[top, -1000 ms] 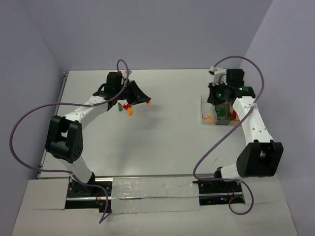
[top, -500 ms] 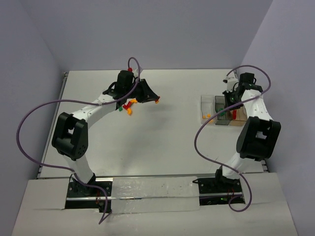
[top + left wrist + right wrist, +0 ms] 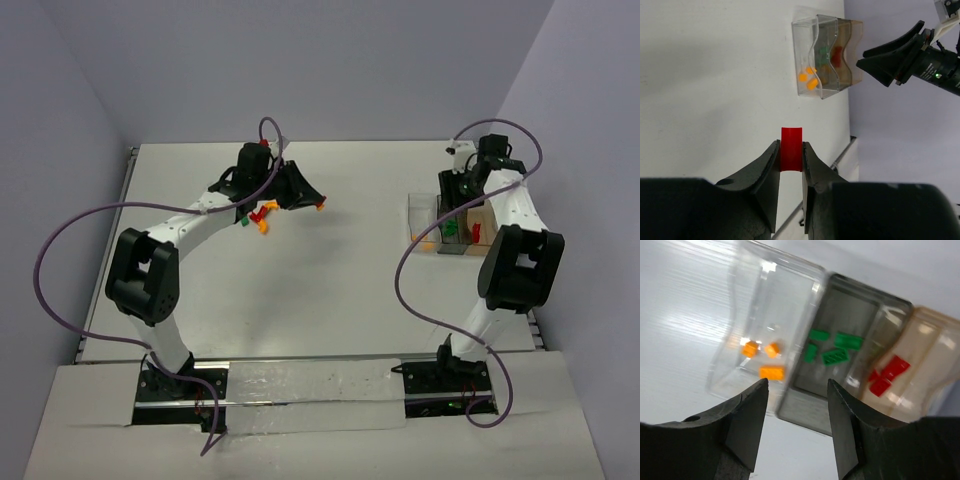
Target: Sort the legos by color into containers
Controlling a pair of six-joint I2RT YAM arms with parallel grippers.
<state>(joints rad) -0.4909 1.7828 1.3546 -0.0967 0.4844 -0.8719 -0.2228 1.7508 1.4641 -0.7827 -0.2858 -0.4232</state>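
Within the last second the right gripper (image 3: 797, 386) went from shut to open: its jaws stood apart with nothing between them, hanging above the row of bins (image 3: 785, 305). Whether a brick was just let go into the row, and if so which one, cannot be told. Below it the sorting looked clean, with the orange bricks (image 3: 762, 357) in the clear bin nearest the middle of the table (image 3: 350, 270), the green bricks (image 3: 832, 350) in the dark middle bin, and the red bricks (image 3: 887, 372) in the tan end bin. The right arm had also lowered itself and swung over that second, so the gripper sat lower over the row. The left gripper (image 3: 791, 148) stayed clenched on a single red brick (image 3: 791, 150), pinched upright between its fingertips and lifted off the table; the arm had shifted a little toward the centre and then held there. A few loose bricks (image 3: 258, 217), red, green and orange, lay under that arm, well apart from the bins. So the right side was free, and the held red brick still had to cross to the tan bin.
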